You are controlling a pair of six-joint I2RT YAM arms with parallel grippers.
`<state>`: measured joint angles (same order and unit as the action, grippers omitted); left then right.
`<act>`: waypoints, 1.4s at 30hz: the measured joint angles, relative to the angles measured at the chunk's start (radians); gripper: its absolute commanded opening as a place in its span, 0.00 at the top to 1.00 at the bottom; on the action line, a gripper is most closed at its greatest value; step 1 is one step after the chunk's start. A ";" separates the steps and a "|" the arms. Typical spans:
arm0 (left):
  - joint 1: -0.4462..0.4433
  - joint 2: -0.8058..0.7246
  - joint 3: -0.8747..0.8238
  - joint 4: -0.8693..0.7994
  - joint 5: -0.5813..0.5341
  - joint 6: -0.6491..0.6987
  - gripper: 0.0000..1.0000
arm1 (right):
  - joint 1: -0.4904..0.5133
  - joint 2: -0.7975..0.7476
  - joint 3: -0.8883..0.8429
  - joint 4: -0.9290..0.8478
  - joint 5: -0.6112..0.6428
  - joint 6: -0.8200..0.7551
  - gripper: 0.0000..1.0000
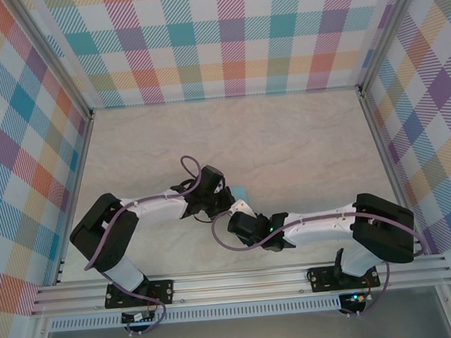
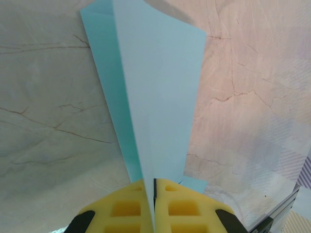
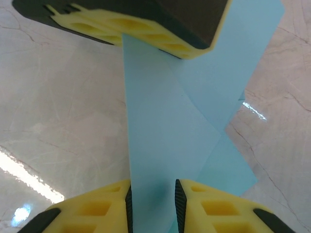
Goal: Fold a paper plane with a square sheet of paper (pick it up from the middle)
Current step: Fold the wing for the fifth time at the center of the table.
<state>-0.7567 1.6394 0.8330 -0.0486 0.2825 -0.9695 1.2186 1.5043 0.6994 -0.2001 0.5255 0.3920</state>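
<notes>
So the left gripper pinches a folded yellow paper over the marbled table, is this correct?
Not quite: the folded paper is light blue; the yellow belongs to the finger pads. The left wrist view shows the left gripper pinching it over the marbled table.

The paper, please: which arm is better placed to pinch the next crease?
Probably right: the right claw straddles the paper, jaws apart, while the left claw is shut holding it.

Light-blue paper sheet (image 2: 155, 97), folded into long overlapping flaps, aloft, narrow end pinched in left pincer (image 2: 154, 204).
</notes>
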 measured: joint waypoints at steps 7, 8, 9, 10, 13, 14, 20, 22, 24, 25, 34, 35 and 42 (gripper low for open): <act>0.001 0.002 0.000 0.000 -0.007 -0.007 0.98 | 0.001 0.013 0.009 -0.011 0.013 0.014 0.72; 0.001 0.002 0.000 0.000 -0.007 -0.007 0.98 | 0.001 0.013 0.010 -0.013 0.013 0.014 0.71; 0.001 0.002 0.000 0.001 -0.007 -0.007 0.98 | 0.001 0.013 0.012 -0.018 0.014 0.015 0.69; 0.001 0.002 0.000 0.001 -0.007 -0.007 0.98 | 0.001 0.013 0.013 -0.021 0.014 0.015 0.69; 0.001 0.002 0.000 0.001 -0.007 -0.007 0.98 | 0.001 0.013 0.014 -0.024 0.013 0.014 0.68; 0.001 0.002 0.000 0.001 -0.007 -0.007 0.98 | 0.001 0.013 0.014 -0.024 0.014 0.014 0.68; 0.001 0.002 0.000 0.003 -0.006 -0.008 0.98 | 0.001 0.007 0.013 -0.019 0.014 0.011 0.65; 0.001 0.002 0.000 0.003 -0.005 -0.008 0.98 | 0.001 -0.005 0.005 -0.006 0.014 0.010 0.65; 0.001 0.002 0.000 0.003 -0.004 -0.009 0.98 | 0.001 -0.019 -0.007 0.015 0.014 0.010 0.66; 0.001 0.002 0.000 0.003 -0.004 -0.009 0.98 | 0.001 -0.023 -0.011 0.025 0.015 0.010 0.67; 0.001 0.002 0.002 0.003 -0.005 -0.011 0.97 | 0.001 -0.024 -0.025 0.058 0.017 0.011 0.85; 0.001 0.002 0.002 0.003 -0.006 -0.011 0.97 | 0.001 -0.024 -0.027 0.062 0.017 0.011 0.87; 0.001 0.002 0.002 0.002 -0.011 -0.009 0.86 | 0.000 -0.024 -0.034 0.078 0.005 0.029 0.96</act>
<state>-0.7559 1.6409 0.8349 -0.0471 0.2714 -0.9783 1.2190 1.4799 0.6655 -0.1223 0.5304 0.4210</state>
